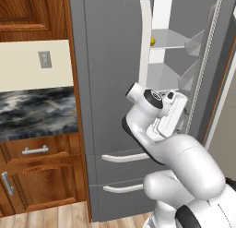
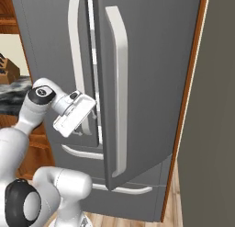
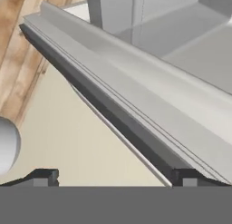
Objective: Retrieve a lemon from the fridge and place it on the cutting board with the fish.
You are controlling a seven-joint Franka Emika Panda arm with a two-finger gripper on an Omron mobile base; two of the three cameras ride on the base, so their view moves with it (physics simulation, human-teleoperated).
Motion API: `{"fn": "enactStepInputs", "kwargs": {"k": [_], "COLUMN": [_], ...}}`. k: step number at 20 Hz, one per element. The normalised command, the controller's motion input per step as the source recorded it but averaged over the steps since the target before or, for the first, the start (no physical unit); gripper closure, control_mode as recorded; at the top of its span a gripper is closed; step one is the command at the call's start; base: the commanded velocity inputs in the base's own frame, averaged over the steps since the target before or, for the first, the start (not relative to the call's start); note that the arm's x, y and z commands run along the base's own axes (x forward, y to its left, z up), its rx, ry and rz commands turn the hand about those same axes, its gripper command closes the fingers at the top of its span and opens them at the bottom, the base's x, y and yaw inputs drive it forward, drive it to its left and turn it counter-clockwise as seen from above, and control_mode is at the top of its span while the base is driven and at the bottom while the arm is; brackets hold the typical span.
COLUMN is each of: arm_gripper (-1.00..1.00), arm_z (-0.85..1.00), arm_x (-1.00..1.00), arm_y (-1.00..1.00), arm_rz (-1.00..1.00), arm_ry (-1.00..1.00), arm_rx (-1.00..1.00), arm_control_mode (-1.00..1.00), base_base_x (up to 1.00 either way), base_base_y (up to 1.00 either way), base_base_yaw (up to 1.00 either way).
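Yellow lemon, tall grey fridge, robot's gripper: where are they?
Small yellow lemon (image 1: pixel 152 40): left base view, its visible edge on a shelf.
Tall grey fridge (image 2: pixel 151 74): right base view, right door's face.
Gripper (image 3: pixel 115 177): hand view, between fingertips, open.

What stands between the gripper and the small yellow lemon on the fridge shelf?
In the left base view, a lower clear shelf of the grey fridge lies between the open gripper and the small yellow lemon.

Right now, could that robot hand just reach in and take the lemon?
Probably not yet. The lemon sits on a high shelf inside the fridge, glimpsed through a narrow gap. The open gripper is lower down, by the edge of the partly open right door, which likely needs swinging wider first.
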Motion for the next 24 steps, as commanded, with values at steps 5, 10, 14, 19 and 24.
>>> {"fn": "enactStepInputs", "kwargs": {"k": [5, 10, 14, 19, 24], "arm_gripper": [-1.00, -1.00, -1.00, -1.00, -1.00], "arm_z": [-0.21, -0.20, -0.06, -0.09, 0.00], "arm_x": [0.19, 0.45, 0.47, 0.11, -0.58], "arm_y": [-0.02, -0.32, -0.37, -0.30, -0.72], "arm_rz": [0.10, 0.09, 0.11, 0.06, 0.00], "arm_ry": [-0.02, 0.05, 0.01, 0.05, 0.00], "arm_rx": [0.00, 0.00, 0.00, 0.00, 0.00], "arm_control_mode": [-1.00, -1.00, -1.00, -1.00, -1.00], "base_base_x": [0.00, 0.00, 0.00, 0.00, 0.00], "base_base_y": [0.00, 0.00, 0.00, 0.00, 0.00], "base_base_yaw": [0.00, 0.00, 0.00, 0.00, 0.00]}}
